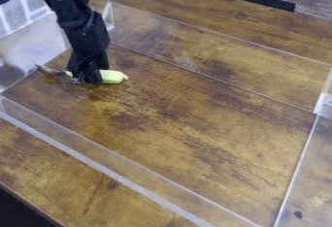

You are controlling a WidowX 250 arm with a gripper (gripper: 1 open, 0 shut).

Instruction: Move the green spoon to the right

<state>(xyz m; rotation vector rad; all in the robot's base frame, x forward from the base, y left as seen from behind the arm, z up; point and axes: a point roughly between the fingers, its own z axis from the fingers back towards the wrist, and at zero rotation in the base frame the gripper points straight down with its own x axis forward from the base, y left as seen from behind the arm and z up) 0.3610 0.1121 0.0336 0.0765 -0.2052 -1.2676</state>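
You are at the grasp step. The green spoon (pixel 109 76) lies on the counter (pixel 208 95), at its far left, and your hand (pixel 88 73) sits down over the spoon's middle. I cannot tell whether the fingers are clamped on it. Next, secure the handle, lift slightly, then carry it right of the hand.

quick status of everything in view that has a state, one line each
yellow-green plastic-handled spoon: tipped onto its side at the left of the table, its middle hidden by the tool, not lifted
black tool: pointing down over the spoon's middle; whether it grips cannot be told
clear plastic barrier: upright around the work area
dark wooden plank table: bare apart from the spoon
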